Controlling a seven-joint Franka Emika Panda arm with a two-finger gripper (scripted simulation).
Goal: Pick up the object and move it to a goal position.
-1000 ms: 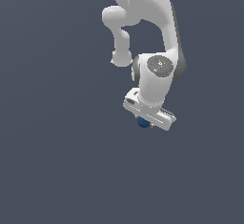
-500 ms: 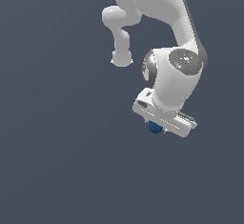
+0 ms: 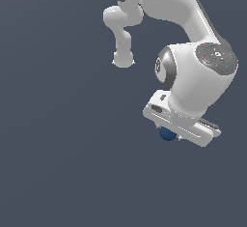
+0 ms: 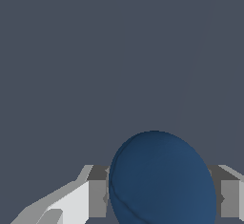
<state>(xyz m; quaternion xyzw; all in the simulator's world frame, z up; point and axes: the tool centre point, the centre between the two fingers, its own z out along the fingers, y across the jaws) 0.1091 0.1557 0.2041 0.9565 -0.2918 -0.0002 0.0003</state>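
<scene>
One arm [image 3: 159, 8], one gripper [image 3: 170, 135], one ball [image 3: 167, 134]; nothing else on the plain dark grey ground [image 3: 58, 148]. Reading the exterior view left to right: bare ground over the whole left half; then the arm's narrow white link and its rounded end near top centre; then the thick upper link sweeping down toward the exterior view's right into a large round wrist joint [image 3: 200, 78], which bears a grey disc with small red and blue dots. Below that joint the flat white gripper body lies tilted, its lower end toward the right. The dark blue ball peeks out from under the gripper body's left part, held by the fingertips, mostly visible. In the wrist view the ball [image 4: 162, 180] fills the gap between two grey fingers [image 4: 97, 197], one pressed to each side, so the gripper is clamped on the ball. Whether the ball is clear of the ground cannot be told.
</scene>
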